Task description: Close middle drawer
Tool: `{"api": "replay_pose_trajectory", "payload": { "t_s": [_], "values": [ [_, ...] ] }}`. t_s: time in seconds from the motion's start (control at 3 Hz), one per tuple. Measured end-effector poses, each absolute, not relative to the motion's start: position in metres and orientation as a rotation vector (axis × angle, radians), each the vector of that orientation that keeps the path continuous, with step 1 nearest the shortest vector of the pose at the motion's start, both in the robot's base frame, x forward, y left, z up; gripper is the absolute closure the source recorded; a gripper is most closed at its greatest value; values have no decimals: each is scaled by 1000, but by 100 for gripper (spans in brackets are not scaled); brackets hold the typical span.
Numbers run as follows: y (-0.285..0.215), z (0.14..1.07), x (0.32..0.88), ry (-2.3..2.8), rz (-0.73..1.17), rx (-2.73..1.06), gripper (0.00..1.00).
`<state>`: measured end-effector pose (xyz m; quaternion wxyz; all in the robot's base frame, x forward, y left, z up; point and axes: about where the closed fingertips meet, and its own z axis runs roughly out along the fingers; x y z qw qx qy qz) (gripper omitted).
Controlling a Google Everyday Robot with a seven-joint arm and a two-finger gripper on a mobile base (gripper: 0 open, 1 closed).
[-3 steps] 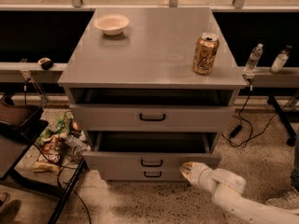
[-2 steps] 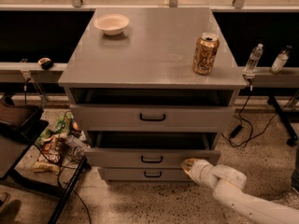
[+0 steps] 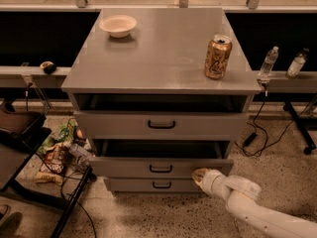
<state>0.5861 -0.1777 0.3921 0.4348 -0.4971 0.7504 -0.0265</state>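
The middle drawer (image 3: pixel 124 166) is a wide grey drawer with a small black bar handle (image 3: pixel 161 169). It stands a short way out of the grey cabinet (image 3: pixel 158 58), with a dark gap showing above its front. My gripper (image 3: pixel 199 175) is at the right end of this drawer's front, low down and against it. The white arm (image 3: pixel 247 202) reaches in from the lower right. The taller top drawer (image 3: pixel 114 125) sits above and the shortest bottom drawer (image 3: pixel 129 185) below.
On the cabinet top stand a white bowl (image 3: pixel 118 25) at the back left and a gold can (image 3: pixel 218 57) at the right. Snack bags (image 3: pixel 54 157) and a black stand (image 3: pixel 20 133) lie on the floor to the left. Water bottles (image 3: pixel 268 62) and cables (image 3: pixel 257 133) are to the right.
The middle drawer has slid back into the cabinet and now sticks out slightly less. My gripper has moved with it, towards the cabinet.
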Motion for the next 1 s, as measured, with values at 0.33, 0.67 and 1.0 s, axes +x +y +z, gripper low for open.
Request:
{"api": "replay_pose_trajectory", "payload": {
  "t_s": [0.33,0.67,1.0],
  "values": [
    [-178,392,586,1868,-66,-1238,27],
    [-178,392,586,1868,-66,-1238,4],
    [-178,392,586,1868,-66,-1238,0]
  ]
}}
